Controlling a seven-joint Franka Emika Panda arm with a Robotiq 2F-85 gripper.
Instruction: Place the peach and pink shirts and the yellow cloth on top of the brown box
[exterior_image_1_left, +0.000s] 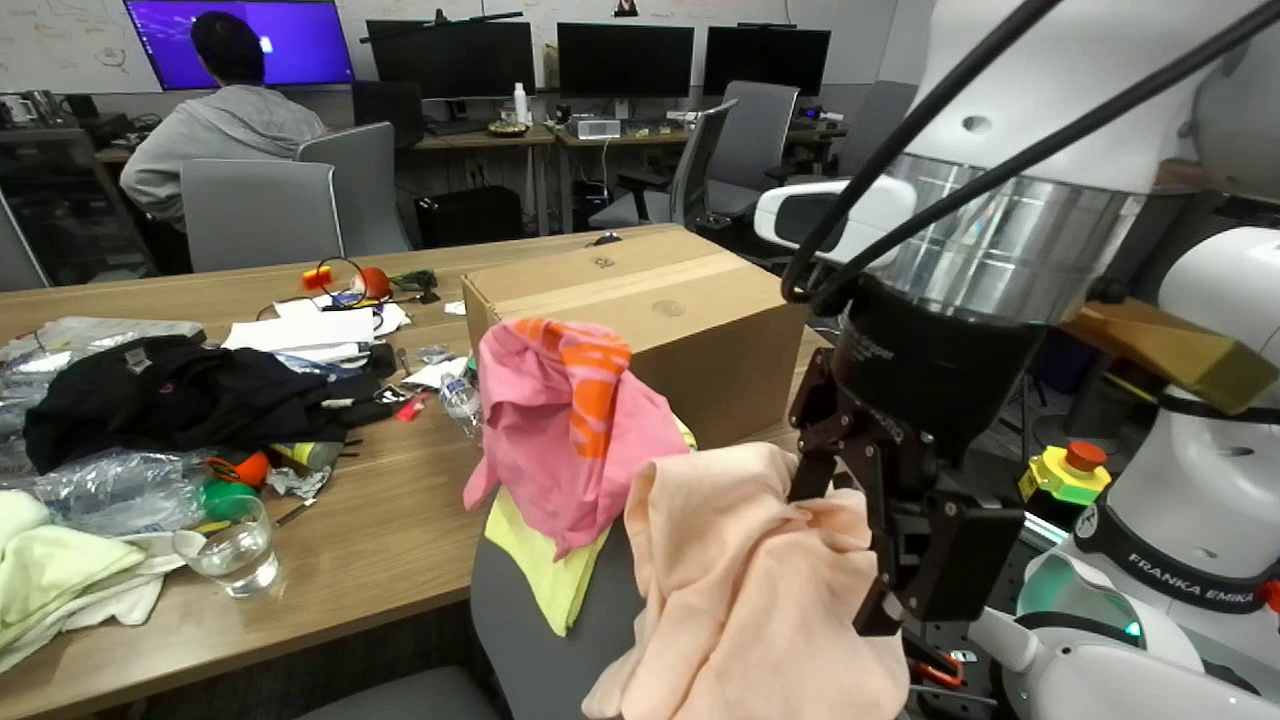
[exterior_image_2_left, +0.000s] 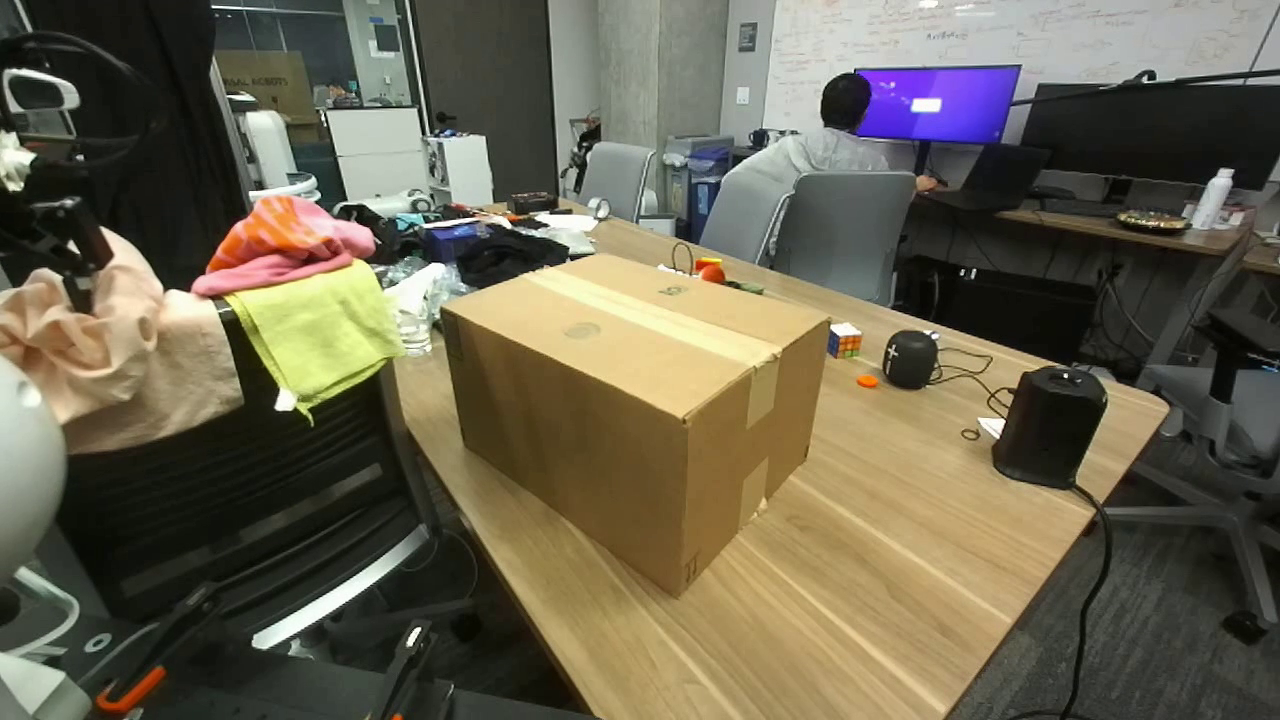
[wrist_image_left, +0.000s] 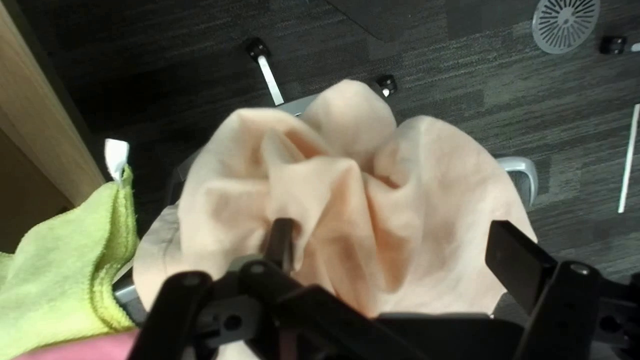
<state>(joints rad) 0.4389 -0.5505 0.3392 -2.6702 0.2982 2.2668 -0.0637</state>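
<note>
The peach shirt (exterior_image_1_left: 740, 600) is draped in loose folds over a grey chair's back. In the wrist view my gripper (wrist_image_left: 393, 225) stands wide open over it. One finger dips into the folds, and the opposite one is near the shirt's outer edge. Beside it on the same chair lies the pink shirt (exterior_image_1_left: 530, 420) with its orange patch, resting on the yellow cloth (exterior_image_2_left: 320, 335), which hangs down from the backrest. In both exterior views the brown box (exterior_image_2_left: 570, 430) sits closed on the table, its flat top bare.
On the wooden table (exterior_image_2_left: 860, 560) are a black clothing heap (exterior_image_1_left: 180, 400), a water glass (exterior_image_1_left: 235, 550), pale greenish-white fabric (exterior_image_1_left: 60, 575), a cube puzzle (exterior_image_2_left: 845, 340) and black speakers (exterior_image_2_left: 1050, 425). The chair (exterior_image_2_left: 250, 520) stands against the table's edge. A person (exterior_image_1_left: 225, 120) sits beyond it.
</note>
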